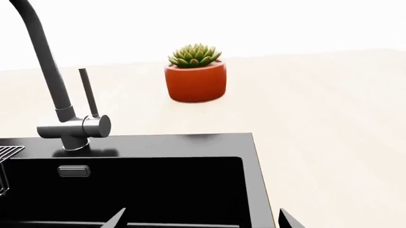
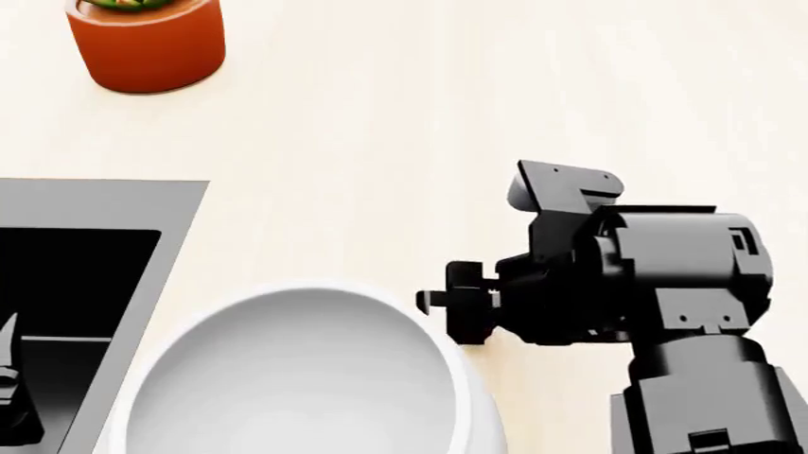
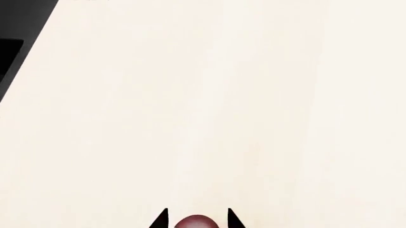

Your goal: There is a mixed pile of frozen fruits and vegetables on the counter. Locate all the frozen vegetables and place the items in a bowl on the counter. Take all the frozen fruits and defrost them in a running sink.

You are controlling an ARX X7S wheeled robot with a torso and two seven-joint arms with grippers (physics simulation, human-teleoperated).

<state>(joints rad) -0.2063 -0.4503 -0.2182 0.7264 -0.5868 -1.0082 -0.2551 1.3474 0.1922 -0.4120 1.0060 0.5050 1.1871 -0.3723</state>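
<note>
In the right wrist view a small dark red cherry [image 3: 195, 222] sits between the two dark fingertips of my right gripper [image 3: 197, 217], which is shut on it above the pale counter [image 3: 222, 104]. The head view has that gripper [image 2: 436, 301] pointing left, just right of the big white bowl [image 2: 470, 397], whose inside shows nothing. My left gripper [image 1: 203, 222] hangs open over the black sink [image 1: 159, 185], its tips wide apart and nothing between them. The rest of the mixed pile is out of view.
A tall dark grey faucet [image 1: 47, 61] rises at the sink's back edge, with a wire rack [image 1: 7, 154] beside it. An orange pot [image 1: 195, 80] with a succulent stands on the counter behind the sink, also in the head view as the orange pot [image 2: 146, 43].
</note>
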